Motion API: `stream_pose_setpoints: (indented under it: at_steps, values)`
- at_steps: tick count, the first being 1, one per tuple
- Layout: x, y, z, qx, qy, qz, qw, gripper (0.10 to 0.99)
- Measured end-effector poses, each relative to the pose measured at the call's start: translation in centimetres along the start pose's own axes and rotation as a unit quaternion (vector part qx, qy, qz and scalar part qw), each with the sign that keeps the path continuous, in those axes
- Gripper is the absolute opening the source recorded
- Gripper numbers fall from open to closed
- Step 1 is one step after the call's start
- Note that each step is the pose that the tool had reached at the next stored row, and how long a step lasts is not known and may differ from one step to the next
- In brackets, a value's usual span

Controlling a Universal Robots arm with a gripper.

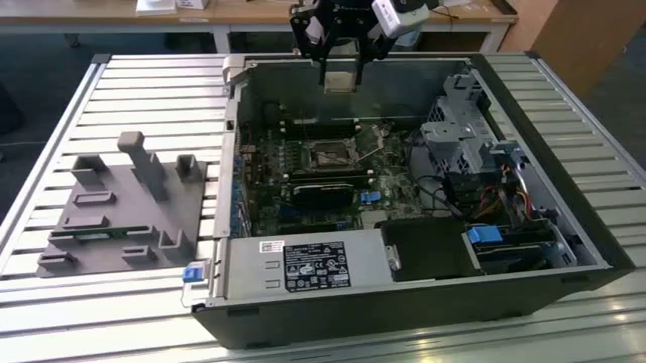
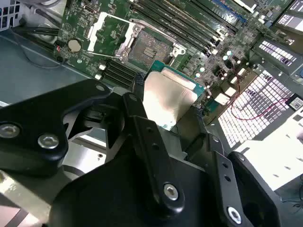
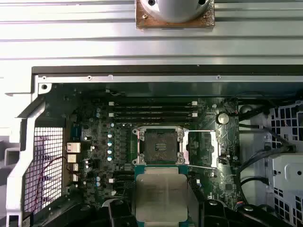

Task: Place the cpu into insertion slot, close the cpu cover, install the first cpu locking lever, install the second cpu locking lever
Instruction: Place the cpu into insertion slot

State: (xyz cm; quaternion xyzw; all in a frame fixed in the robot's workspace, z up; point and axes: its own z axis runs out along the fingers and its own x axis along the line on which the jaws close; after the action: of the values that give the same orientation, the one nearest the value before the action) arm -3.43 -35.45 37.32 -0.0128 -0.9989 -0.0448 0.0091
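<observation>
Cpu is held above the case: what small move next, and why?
Probably carry the gripper across until the cpu hangs squarely over the slot. In the exterior view the cpu is high above the board and seems offset from the slot. In the first wrist view the slot is bare and the cover is swung aside.

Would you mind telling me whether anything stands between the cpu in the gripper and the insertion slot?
Nothing visible does. The gripper holds the cpu in the air over the open case. In the first wrist view the insertion slot lies bare, and the cpu cover is swung open beside it, off the recess.
</observation>
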Motion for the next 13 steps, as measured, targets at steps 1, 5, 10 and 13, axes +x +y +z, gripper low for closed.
stream_pose_setpoints:
  at_steps: [1,5,10,13]
  values:
    - [0.00,0.00,0.00,0.0000,0.0000,0.000,1.0000,0.525]
    - [0.00,0.00,0.00,0.0000,0.0000,0.001,1.0000,0.525]
    - [0.00,0.00,0.01,-0.0003,-0.0017,0.019,0.9998,0.525]
    - [0.00,0.00,0.02,-0.0005,-0.0037,0.041,0.9991,0.525]
